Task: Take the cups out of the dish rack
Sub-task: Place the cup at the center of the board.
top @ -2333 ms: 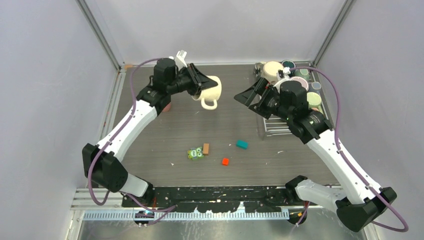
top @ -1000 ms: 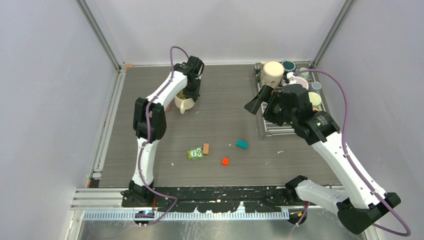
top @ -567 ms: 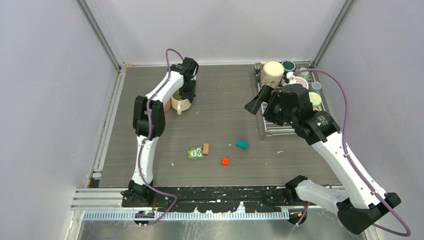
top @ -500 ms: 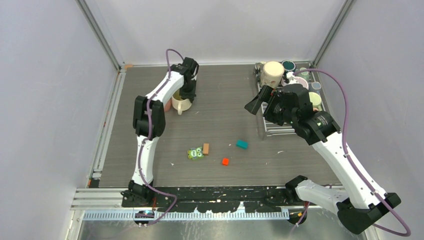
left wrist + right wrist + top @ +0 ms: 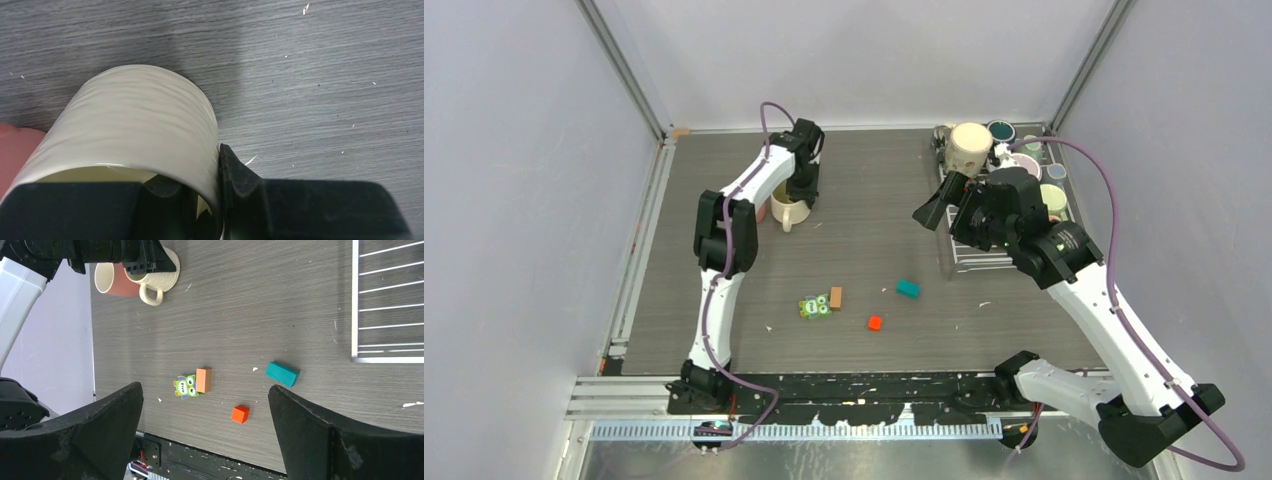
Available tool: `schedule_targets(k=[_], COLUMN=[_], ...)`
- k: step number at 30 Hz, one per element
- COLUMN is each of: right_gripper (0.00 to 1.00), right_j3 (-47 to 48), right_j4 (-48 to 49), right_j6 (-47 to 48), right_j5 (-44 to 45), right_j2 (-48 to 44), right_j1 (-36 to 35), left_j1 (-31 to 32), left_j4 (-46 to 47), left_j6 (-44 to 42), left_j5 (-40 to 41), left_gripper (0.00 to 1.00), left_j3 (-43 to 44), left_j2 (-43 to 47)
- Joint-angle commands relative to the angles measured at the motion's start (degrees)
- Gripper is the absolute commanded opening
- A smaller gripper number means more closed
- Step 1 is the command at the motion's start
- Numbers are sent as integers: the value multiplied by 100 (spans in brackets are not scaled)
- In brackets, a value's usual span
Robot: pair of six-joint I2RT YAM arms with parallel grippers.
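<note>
The cream mug (image 5: 140, 125) at the left gripper (image 5: 216, 190) carried faint streaks, beside a pink mug (image 5: 120, 287). Ahead of the right gripper (image 5: 205, 410), the table (image 5: 260, 300) showed dark grey wood grain, with a teal block (image 5: 281, 374), tan block (image 5: 203, 380), orange cube (image 5: 240, 414) and green figure (image 5: 186, 386).

The overhead view looks down from above the near edge on the whole tabletop (image 5: 874, 250). The left wrist view sits tight against the cream mug (image 5: 135, 120). The right wrist view, higher up, shares that mug, the toy blocks (image 5: 282, 374) and a dish rack (image 5: 385, 305) corner with the overhead.
</note>
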State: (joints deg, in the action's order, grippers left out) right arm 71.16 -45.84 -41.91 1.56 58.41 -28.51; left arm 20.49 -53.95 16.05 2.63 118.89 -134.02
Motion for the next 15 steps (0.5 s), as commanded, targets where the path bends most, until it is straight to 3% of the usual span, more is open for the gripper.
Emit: schedule_targets(k=[1, 9, 15], right_gripper=[100, 100, 100], right_j3=[153, 227, 292], right_j4=[30, -77, -180], right_j6=[123, 113, 93], right_j5=[1, 69, 206], right_j2=[3, 45, 102], right_j1=[-2, 2, -4], left_j1=[-19, -19, 52], left_j4=[98, -66, -208], left_j6=[-58, -104, -163], left_j5=[167, 269, 260], left_gripper=[7, 50, 70], left_j3=[58, 248, 428], left_j2=[17, 309, 736])
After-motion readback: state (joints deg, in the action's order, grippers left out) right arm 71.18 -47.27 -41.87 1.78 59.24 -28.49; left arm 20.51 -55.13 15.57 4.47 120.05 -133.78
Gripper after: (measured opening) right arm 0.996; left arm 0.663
